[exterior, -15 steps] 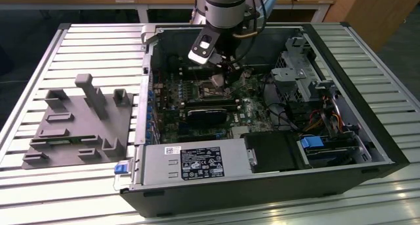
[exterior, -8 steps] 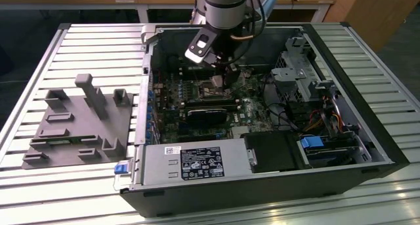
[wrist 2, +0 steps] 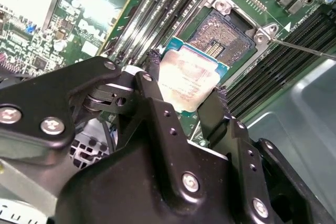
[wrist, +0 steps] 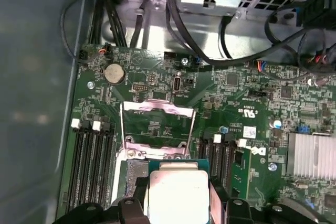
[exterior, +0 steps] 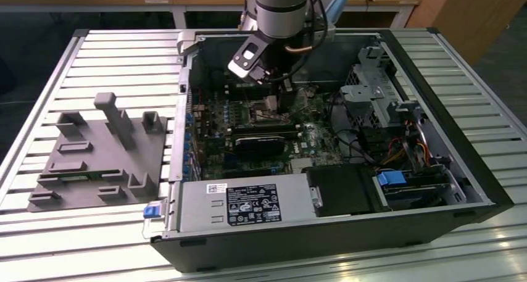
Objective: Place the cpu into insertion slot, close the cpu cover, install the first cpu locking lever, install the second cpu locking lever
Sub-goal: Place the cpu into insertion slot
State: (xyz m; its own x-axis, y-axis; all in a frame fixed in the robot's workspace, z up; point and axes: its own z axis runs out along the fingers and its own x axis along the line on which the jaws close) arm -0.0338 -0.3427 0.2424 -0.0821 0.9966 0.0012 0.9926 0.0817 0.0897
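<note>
On the exterior view's left, a grey moulded fixture (exterior: pixel 99 152) sits on a slatted metal counter (exterior: pixel 82 60). To its right, at the middle of the counter, an open computer case (exterior: pixel 329 232) lies on its side with the green motherboard (exterior: pixel 218 140) facing up. The robot arm (exterior: pixel 278 10) reaches down into the far half of the case, over the middle of the board. Further right inside the case are a metal drive cage (exterior: pixel 371 91) and loose cables.

In the second wrist view, the black jaws pinch the cpu (wrist 2: pixel 193 74) by two opposite edges. Its silver-grey top faces the camera and the chip lies flat between them. The insertion slot (wrist 2: pixel 226 35) lies straight ahead of the jaw tips. Its dark pin field is open, and the chip covers the corner of the slot nearest the jaws. The pictures do not show whether the chip hangs above the slot or touches its rim. The chip's edges look roughly parallel to the slot's edges, so it seems to be lined up with the slot but not yet seated. A thin metal locking lever (wrist 2: pixel 307 50) stands swung clear past one corner of the slot.

In the first wrist view, the cpu cover (wrist: pixel 157 107) stands raised on the side of the slot away from the jaws, with the board showing through its cut-out centre. It leaves the slot open. Rows of dark memory slots (wrist: pixel 92 166) run along either side.
</note>
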